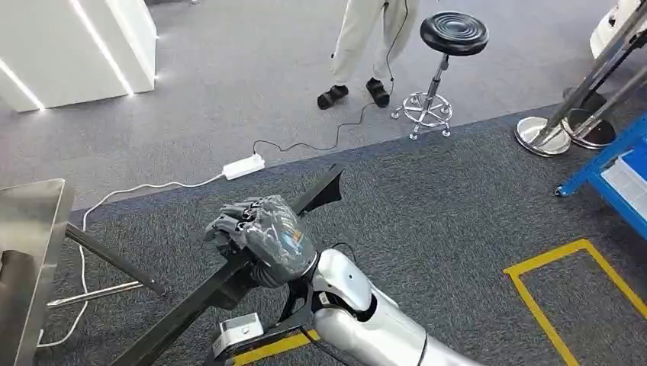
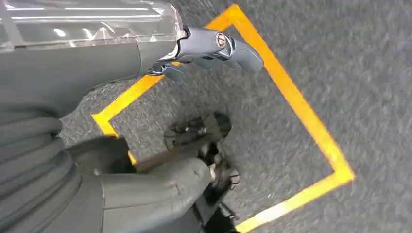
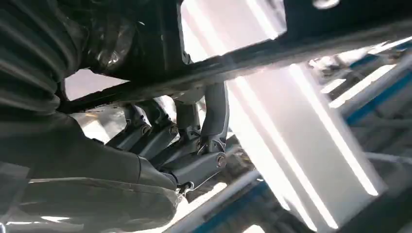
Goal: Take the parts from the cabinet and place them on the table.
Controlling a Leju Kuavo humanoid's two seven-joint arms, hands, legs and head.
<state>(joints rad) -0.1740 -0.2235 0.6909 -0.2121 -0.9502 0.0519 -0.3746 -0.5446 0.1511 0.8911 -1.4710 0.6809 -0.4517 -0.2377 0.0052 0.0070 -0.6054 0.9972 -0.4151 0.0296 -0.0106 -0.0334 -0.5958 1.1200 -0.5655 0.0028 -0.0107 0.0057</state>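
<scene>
Your right hand (image 1: 263,236) gripping long black bar (image 1: 320,192), fingers (image 3: 194,145) curling round it. Left hand (image 2: 209,46) hanging over carpet, clutching nothing, fingers spread. Steel desk (image 1: 30,229) sitting at left.

Grey carpet (image 1: 427,198) with yellow tape (image 1: 568,252); black stool (image 1: 450,46).

Right arm (image 1: 366,313): glossy silver-white shell segments are seen, joined by dark seams, with a rounded cap at the wrist and thin black cables along it. Right hand (image 1: 263,236): dark grey, wrapped in a clear, shiny plastic film. Left hand (image 2: 204,48): a grey ribbed cover and a transparent sleeve are noted; the dark blue-grey fingers (image 2: 243,53) carry a round pivot screw.
</scene>
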